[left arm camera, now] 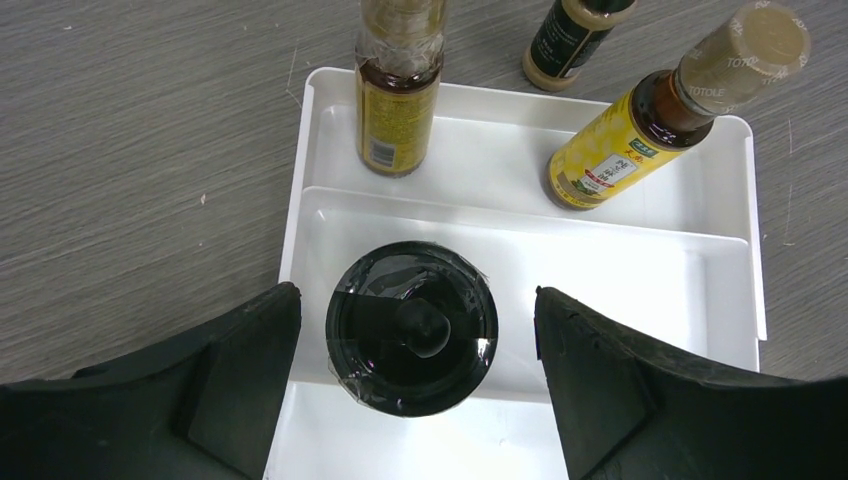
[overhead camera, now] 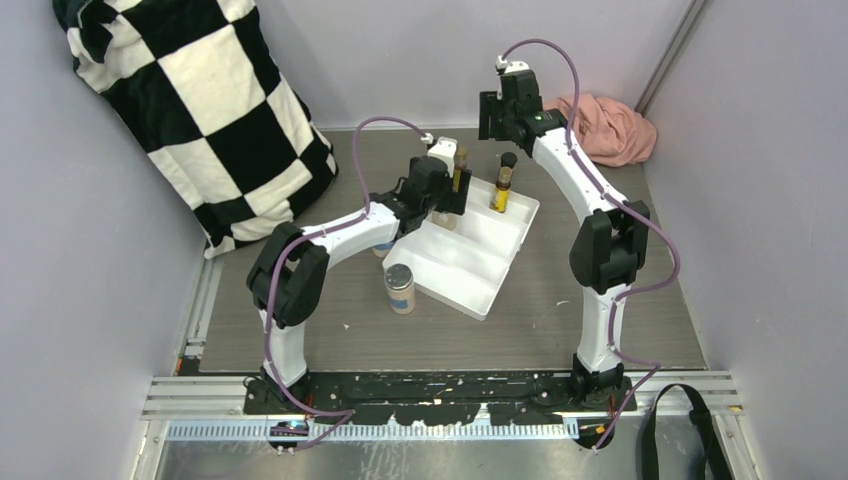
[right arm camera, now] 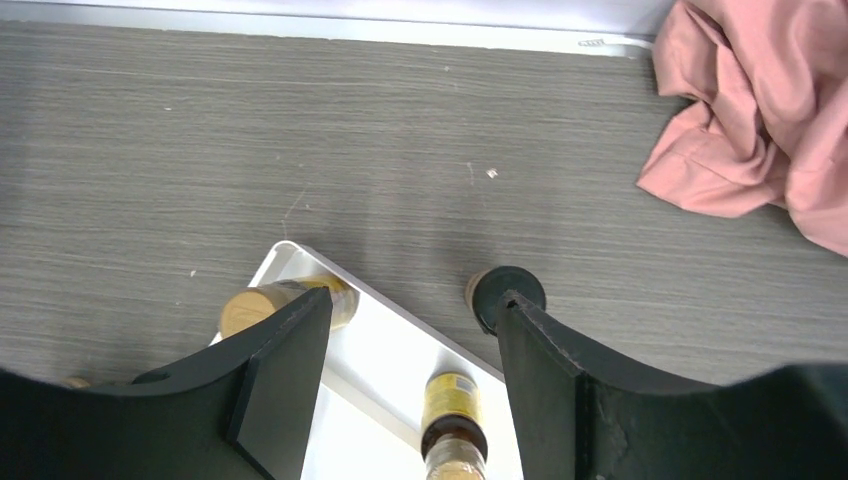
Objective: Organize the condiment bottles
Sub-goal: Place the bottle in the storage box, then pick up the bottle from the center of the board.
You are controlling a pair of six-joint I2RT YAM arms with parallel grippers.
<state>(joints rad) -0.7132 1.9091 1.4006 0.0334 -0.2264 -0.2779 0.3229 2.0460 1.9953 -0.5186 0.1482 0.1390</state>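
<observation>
Centred under spread left gripper [left arm camera: 415, 300], black-lidded jar [left arm camera: 412, 345]

The left tool [left arm camera: 415, 305], jaws apart, flanks a black-lidded jar [left arm camera: 412, 340] standing in the white tray [left arm camera: 640, 300].

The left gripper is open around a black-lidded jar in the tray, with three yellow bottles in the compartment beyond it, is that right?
Not quite: the left wrist view shows only two yellow bottles in that compartment, not three. The third one, a dark bottle, stands on the table outside the tray. The left gripper is indeed open around the black-lidded jar.
</observation>
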